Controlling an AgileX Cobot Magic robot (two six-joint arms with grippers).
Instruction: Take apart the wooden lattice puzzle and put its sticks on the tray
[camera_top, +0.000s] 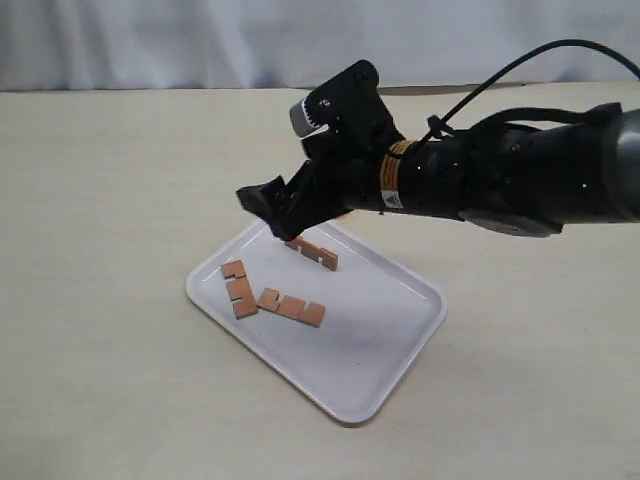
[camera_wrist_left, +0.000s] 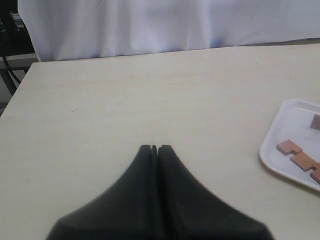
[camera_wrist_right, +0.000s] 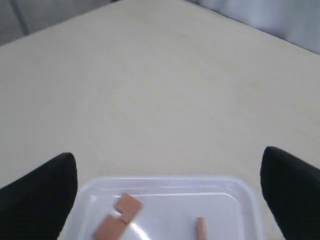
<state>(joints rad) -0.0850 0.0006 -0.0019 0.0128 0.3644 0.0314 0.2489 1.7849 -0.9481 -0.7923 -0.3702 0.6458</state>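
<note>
The white tray (camera_top: 400, 330) lies on the table at the middle. Loose reddish-brown sticks lie on it: one near its left corner (camera_top: 239, 289), one beside that (camera_top: 292, 306), and one (camera_top: 320, 255) just below my right gripper (camera_top: 278, 215). No assembled lattice puzzle shows. The right gripper hangs open over the tray's far left side with nothing between its fingers. In the right wrist view two sticks (camera_wrist_right: 119, 216) (camera_wrist_right: 201, 229) lie on the tray (camera_wrist_right: 165, 181) below the wide-apart gripper (camera_wrist_right: 167, 157). My left gripper (camera_wrist_left: 154, 148) is shut and empty above bare table, left of the tray (camera_wrist_left: 272, 155) and its sticks (camera_wrist_left: 298, 158).
The pale wooden table (camera_top: 110, 180) spreads all round the tray. A white curtain (camera_top: 200, 40) hangs behind the far edge. The right arm (camera_top: 520, 180) and its cable stretch in from the right above the table.
</note>
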